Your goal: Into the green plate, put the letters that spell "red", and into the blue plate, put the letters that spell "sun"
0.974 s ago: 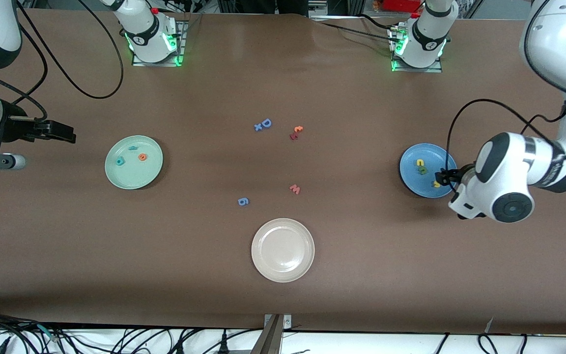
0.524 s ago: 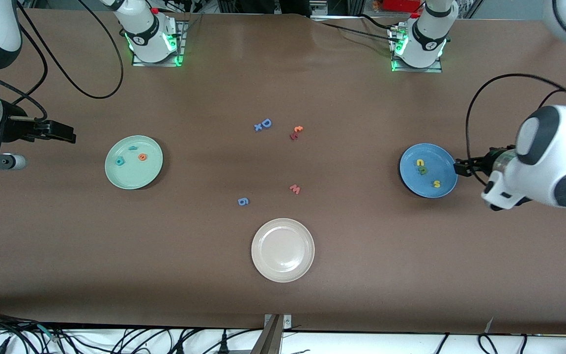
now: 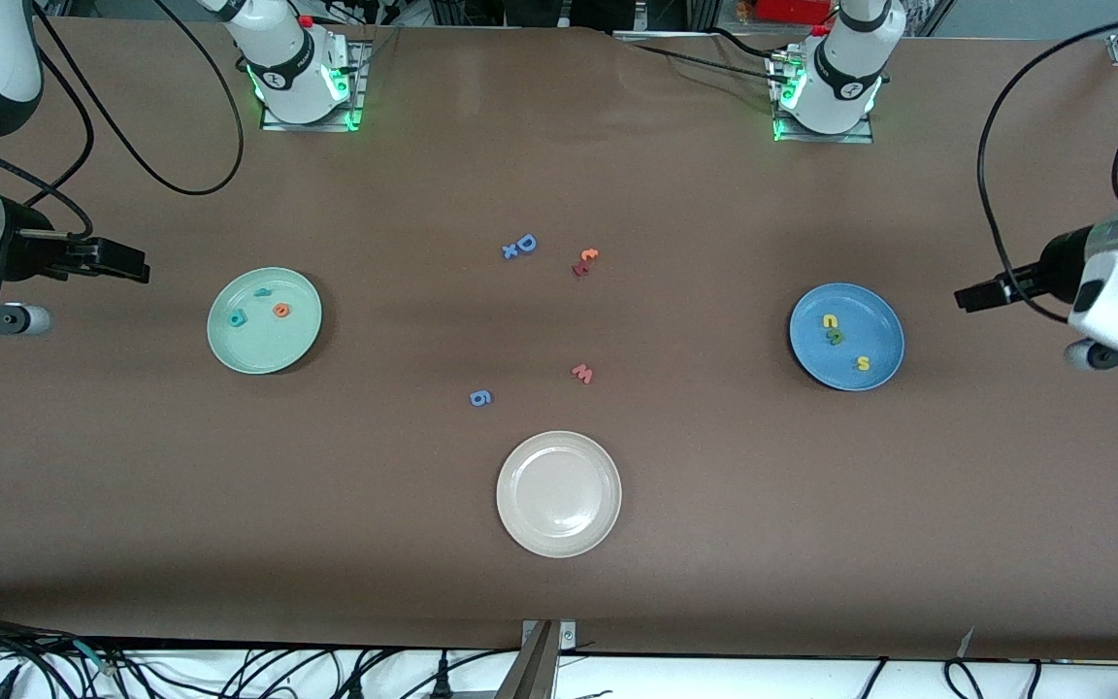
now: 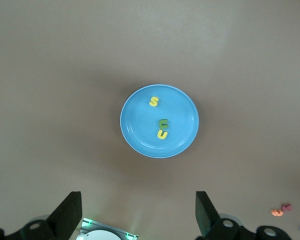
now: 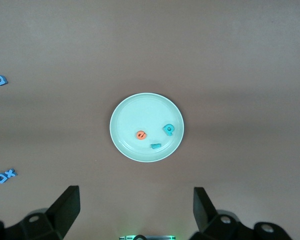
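Note:
The green plate (image 3: 299, 335) (image 5: 135, 115) holds a teal "r" (image 3: 262, 292), a teal "d" (image 3: 237, 317) and an orange "e" (image 3: 280, 310). On the blue plate (image 3: 816, 359) (image 4: 137, 127) lie a yellow "u" (image 3: 829, 321), a dark green "n" (image 3: 837, 337) and a yellow "s" (image 3: 863, 363). My left gripper (image 3: 963, 296) (image 4: 138, 215) hangs open and empty over bare table beside the blue plate, toward the left arm's end. My right gripper (image 3: 140, 267) (image 5: 135, 212) waits open and empty beside the green plate, toward the right arm's end.
A beige-white plate (image 3: 559, 495) sits nearest the front camera, mid-table. Loose letters lie between the plates: a blue "D" with an "x" (image 3: 520, 246), an orange-and-red pair (image 3: 584, 261), a red "w" (image 3: 582, 373), a blue "g" (image 3: 480, 397).
My left arm has drawn back from over the blue plate's edge toward the left arm's end of the table, uncovering the "s". The right arm has not moved.

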